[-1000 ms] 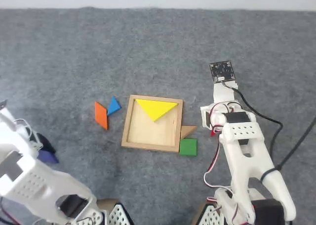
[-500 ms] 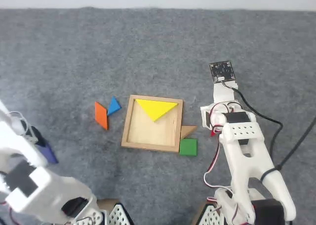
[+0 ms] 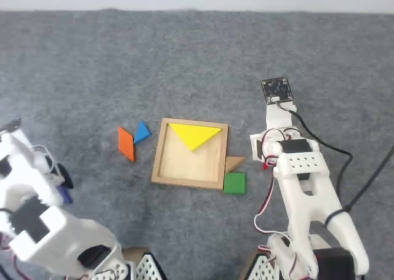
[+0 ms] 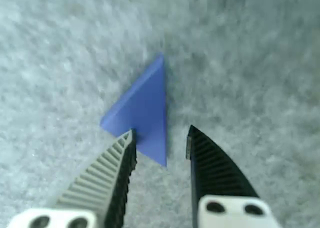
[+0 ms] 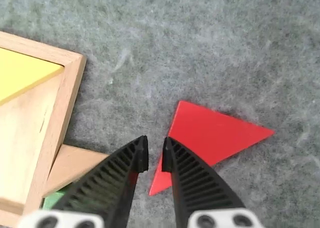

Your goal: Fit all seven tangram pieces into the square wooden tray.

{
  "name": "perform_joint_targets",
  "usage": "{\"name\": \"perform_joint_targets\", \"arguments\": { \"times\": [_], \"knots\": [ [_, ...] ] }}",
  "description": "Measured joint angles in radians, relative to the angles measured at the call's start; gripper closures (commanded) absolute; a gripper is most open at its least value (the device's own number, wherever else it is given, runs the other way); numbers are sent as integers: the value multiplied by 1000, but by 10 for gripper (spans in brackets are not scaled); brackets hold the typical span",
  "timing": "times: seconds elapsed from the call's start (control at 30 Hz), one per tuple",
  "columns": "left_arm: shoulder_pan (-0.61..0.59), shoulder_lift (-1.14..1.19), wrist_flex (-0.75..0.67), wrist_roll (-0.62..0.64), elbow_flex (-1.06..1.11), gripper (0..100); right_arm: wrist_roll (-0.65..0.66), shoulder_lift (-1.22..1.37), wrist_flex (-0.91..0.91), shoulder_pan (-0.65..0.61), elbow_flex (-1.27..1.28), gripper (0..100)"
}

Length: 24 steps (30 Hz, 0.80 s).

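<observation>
Grey felt counter point(image 3: 184, 58); left tool point(image 4: 161, 138), jaws partly apart, hangs over the near corner of a purple triangle point(image 4: 145, 110) pointing away; right tool point(image 5: 155, 150) nearly closed above a red triangle point(image 5: 210, 133).

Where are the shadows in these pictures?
Right wrist view: a thin dark shadow hugs the red triangle along its edge and the wooden tray along its outer wall. Left wrist view: hardly any shadow around the blue-violet triangle. High view: soft, even light on the grey carpet, no glare.
</observation>
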Motion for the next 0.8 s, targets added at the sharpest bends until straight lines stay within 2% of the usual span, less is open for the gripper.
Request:
{"name": "perform_joint_targets", "arguments": {
  "times": [0.17, 0.5, 0.8],
  "knots": [
    [-31, 2, -8, 35, -5, 841, 0, 0, 0, 0, 0, 936],
    [-68, -26, 3, 15, -25, 840, 0, 0, 0, 0, 0, 936],
    [-91, 166, -63, 40, -138, 840, 0, 0, 0, 0, 0, 936]
  ]
}}
